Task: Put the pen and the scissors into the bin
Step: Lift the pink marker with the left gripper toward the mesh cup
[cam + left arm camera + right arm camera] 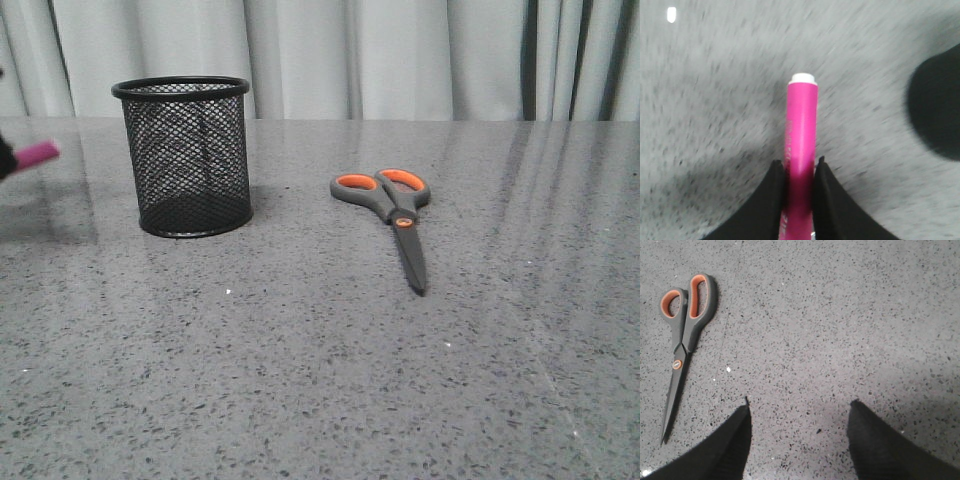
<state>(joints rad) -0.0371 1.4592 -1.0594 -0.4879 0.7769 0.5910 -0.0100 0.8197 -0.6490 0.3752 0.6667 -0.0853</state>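
The pen point(801, 165) was clamped in the left gripper point(799, 172) near the table's left edge, beside the empty bin point(188, 155). The scissors point(392, 215) were left mid-table, the right gripper point(799, 412) spread wide above; 0 of 2 items binned.

Even, soft light; left wrist view smears with motion blur around the left gripper point(799, 172), its shadow beneath.

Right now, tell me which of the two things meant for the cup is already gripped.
The pink pen, clamped between the left gripper fingers. The scissors lie flat on the table, untouched; the right gripper is open above bare tabletop.
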